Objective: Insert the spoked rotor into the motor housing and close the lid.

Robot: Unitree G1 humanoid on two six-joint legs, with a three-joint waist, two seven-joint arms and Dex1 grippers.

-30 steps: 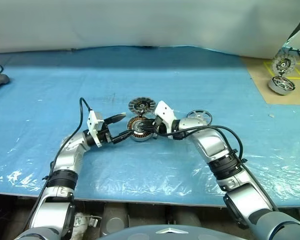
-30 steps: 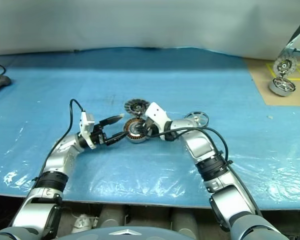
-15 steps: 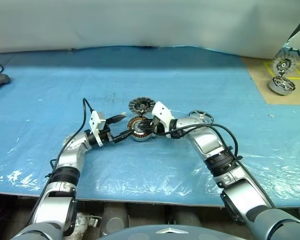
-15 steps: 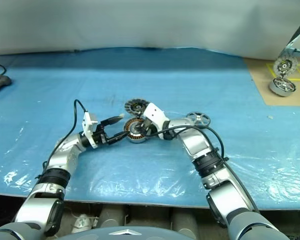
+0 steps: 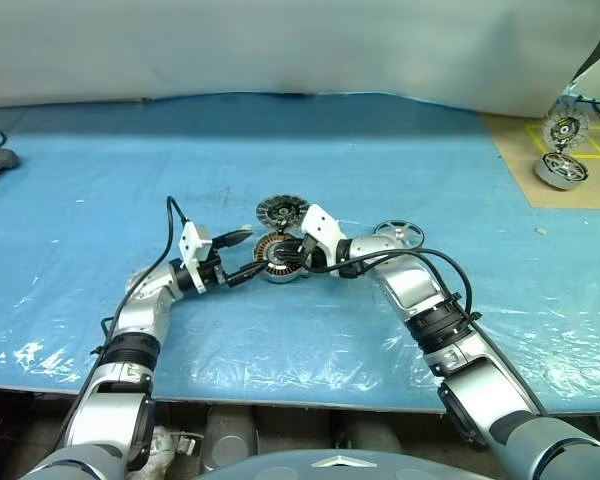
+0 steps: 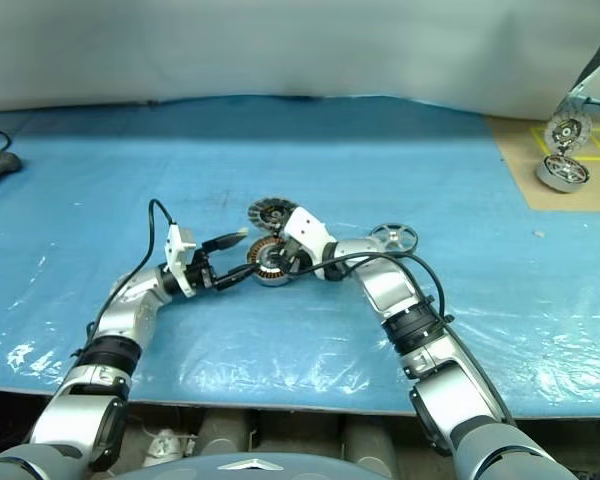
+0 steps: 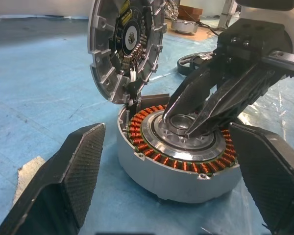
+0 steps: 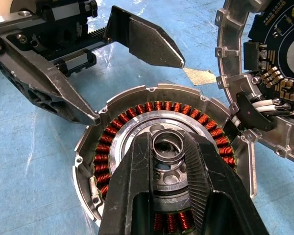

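hidden: spoked rotor [image 5: 398, 234] half behind right arm | left gripper [image 7: 166, 171] spread wide beside motor housing [image 7: 179, 161], untouched | right gripper [image 8: 167, 147] pinching its hub, lid [image 7: 123, 44] upright

Two jointed arms of silver-grey metal shells with black ribbed joint collars, each ending in a white block-shaped wrist housing, a loose black cable and a left gripper [image 5: 236, 257] or right gripper [image 8: 169, 147] of two black wedge-shaped, cross-hatch-textured fingers [image 7: 78, 171].
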